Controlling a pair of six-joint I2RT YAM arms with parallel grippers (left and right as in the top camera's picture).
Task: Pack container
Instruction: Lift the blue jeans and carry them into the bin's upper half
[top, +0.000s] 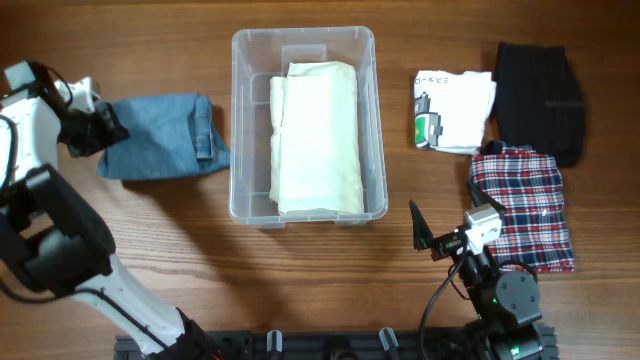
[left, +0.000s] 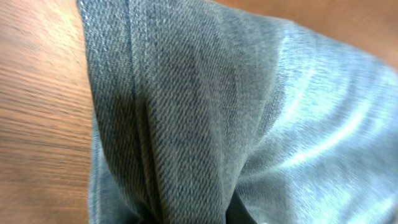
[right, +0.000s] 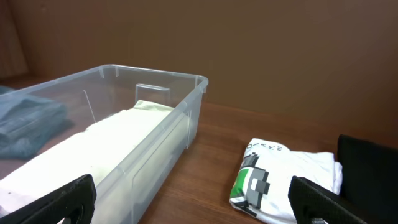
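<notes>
Right gripper (top: 438, 238) is held well up near the front edge of the wooden table (top: 320, 290), jaws spread wide, nothing between them. In its wrist view the two dark fingertips (right: 62, 200) sit at the bottom corners of the frame, far apart, facing the container (right: 155, 78).

Left gripper (top: 95, 128) is at the far left, against the left edge of the folded denim (top: 165, 135) and touching it in the overhead view. Its wrist camera is filled by the blue-grey twill at close range, seams running down the frame, a strip of table wood at left. Dark fingertips show at the bottom edge. These jaws are pinching the cloth.

The container stands mid-table, upright, open top, long side running away from the robot. Inside is one folded cream cloth (top: 318, 135), lying flat over the centre and right of the floor, with a narrow bare strip along the left wall. The denim lies outside, just beside the left wall; contact with it cannot be judged.

To the right of the container, apart from it, is a folded white T-shirt (top: 458, 110) with a green and black print at its left edge. A black garment (top: 540, 95) lies against the T-shirt's right side. Nearer the robot, a red plaid shirt (top: 525, 205) has its far edge meeting both. The right gripper is just beside the plaid's left edge.
</notes>
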